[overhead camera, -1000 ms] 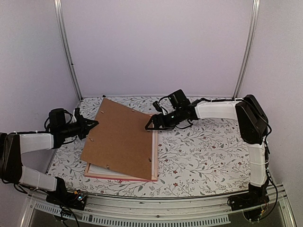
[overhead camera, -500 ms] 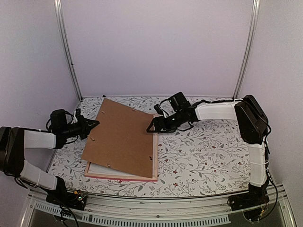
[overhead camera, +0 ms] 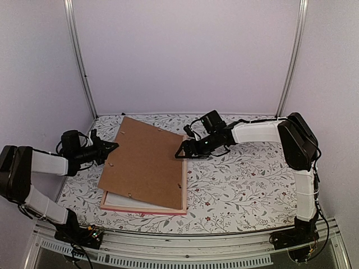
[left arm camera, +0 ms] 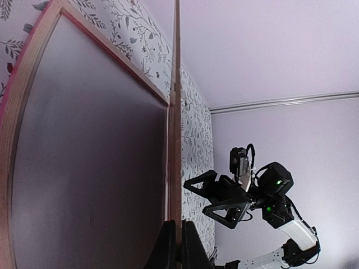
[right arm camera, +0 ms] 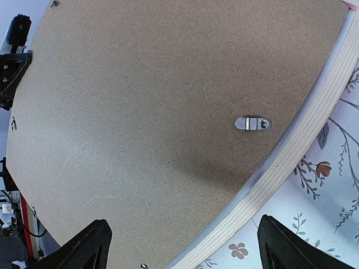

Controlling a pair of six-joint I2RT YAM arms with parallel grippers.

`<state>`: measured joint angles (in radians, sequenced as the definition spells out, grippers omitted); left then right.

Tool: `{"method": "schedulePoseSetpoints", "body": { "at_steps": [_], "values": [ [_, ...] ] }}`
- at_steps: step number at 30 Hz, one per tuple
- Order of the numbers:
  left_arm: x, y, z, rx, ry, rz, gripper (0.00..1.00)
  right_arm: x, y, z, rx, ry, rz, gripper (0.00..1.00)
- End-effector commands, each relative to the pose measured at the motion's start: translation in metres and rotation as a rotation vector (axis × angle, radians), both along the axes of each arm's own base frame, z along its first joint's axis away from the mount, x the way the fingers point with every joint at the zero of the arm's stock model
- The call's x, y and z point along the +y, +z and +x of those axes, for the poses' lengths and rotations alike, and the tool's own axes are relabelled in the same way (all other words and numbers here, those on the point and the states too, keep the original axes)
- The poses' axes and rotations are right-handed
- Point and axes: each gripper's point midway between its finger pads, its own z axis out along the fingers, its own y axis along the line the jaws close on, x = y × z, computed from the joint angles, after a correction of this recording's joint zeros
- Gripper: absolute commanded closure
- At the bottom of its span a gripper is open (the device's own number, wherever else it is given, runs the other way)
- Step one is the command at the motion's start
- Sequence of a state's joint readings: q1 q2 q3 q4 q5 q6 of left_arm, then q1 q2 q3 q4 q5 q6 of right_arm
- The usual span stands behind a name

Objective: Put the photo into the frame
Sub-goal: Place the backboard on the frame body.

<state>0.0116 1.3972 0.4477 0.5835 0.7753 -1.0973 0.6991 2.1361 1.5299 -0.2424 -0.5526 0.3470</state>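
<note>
Floral bench (overhead camera: 241, 185), lilac walls, both arms reaching in low.
Left tool (overhead camera: 112, 147), arm stretched flat, is pinched tight on the brown backing board (overhead camera: 146, 162) at its left edge, holding it tilted over the pink frame (overhead camera: 183, 193) lying on the bench. Under the board the inside shows plain greyish, can't make out the photo. Right tool (overhead camera: 181, 152) gapes wide by the board's right corner, gripping nothing.
</note>
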Motion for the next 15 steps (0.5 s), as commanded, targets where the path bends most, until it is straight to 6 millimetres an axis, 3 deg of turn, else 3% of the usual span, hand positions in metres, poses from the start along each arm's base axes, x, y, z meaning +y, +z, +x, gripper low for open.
{"method": "schedulePoseSetpoints", "body": {
  "at_steps": [1,15],
  "values": [
    [-0.0010,0.0163,0.0049,-0.068,-0.021,-0.022,1.00,-0.0040,0.0148,0.0034,-0.033,-0.013,0.010,0.06],
    [-0.0016,0.0073,0.0112,-0.058,-0.019,-0.002,1.00,-0.0066,0.0118,0.0039,-0.030,-0.019,0.003,0.05]
  ]
}}
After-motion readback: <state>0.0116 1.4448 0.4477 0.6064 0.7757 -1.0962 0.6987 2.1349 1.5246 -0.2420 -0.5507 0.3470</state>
